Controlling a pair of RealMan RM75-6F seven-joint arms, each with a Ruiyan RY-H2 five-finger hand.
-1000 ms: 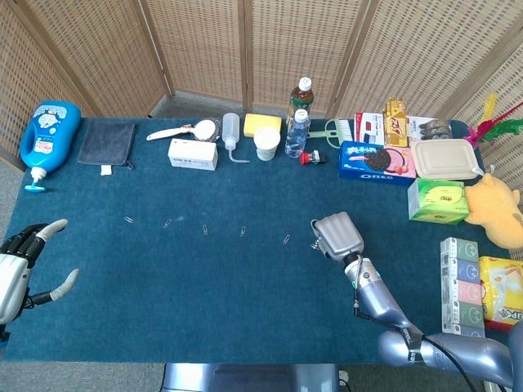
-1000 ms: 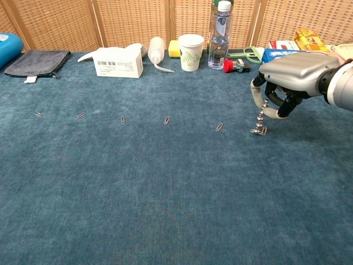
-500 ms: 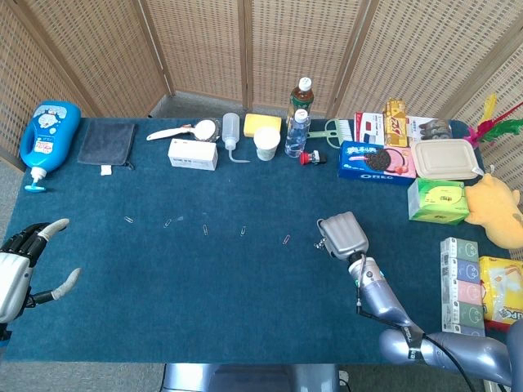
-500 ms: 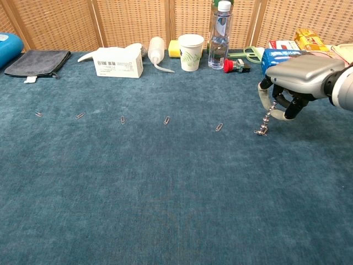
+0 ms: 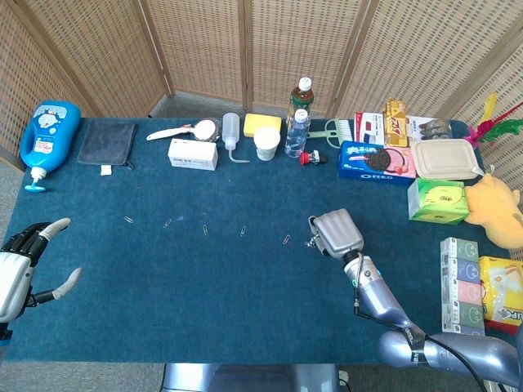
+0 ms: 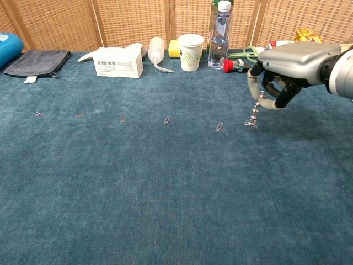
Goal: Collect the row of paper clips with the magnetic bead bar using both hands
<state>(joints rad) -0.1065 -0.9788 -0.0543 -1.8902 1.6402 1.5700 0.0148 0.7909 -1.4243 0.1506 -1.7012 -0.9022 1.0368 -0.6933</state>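
My right hand (image 6: 287,69), at the right of the chest view, pinches the short silvery magnetic bead bar (image 6: 255,113) so it dangles just right of the nearest small metal paper clip (image 6: 219,127) on the teal carpeted table (image 6: 165,193). Four more clips run leftward. My left hand (image 5: 20,265) sits lower left, fingers spread, holding nothing.

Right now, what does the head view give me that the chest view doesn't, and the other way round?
Only the head view shows the left hand, holding nothing with its fingers apart at the table's near left edge, plus the right-side snack boxes and the yellow plush toy. Only the chest view shows the magnetic bead bar clearly, hanging from the right hand with its tip near the cloth beside the nearest paper clip. Both show the right hand, the row of clips, and the white cup and bottles at the back.
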